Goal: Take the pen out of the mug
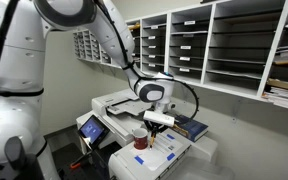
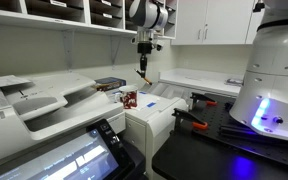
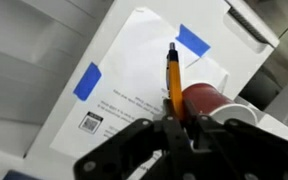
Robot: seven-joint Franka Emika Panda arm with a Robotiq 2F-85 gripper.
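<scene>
My gripper [image 3: 176,128] is shut on the orange-reddish pen [image 3: 173,78], which sticks out from between the fingers in the wrist view. The small red mug [image 3: 200,100] with a white inside lies just beside the pen there, below the gripper. In both exterior views the gripper [image 1: 158,121] [image 2: 144,47] hangs above the white machine top with the pen [image 2: 141,72] pointing down from it. The pen is lifted clear of the mug [image 1: 140,141] [image 2: 130,98], which stands below and a little to the side.
The mug stands on a white printer [image 1: 119,105] [image 2: 44,105]. A white sheet with blue tape pieces [image 3: 87,81] lies on the top. A dark blue book [image 1: 191,127] is next to it. Wall shelves [image 1: 234,45] run behind, and a touch panel [image 2: 69,160] is in front.
</scene>
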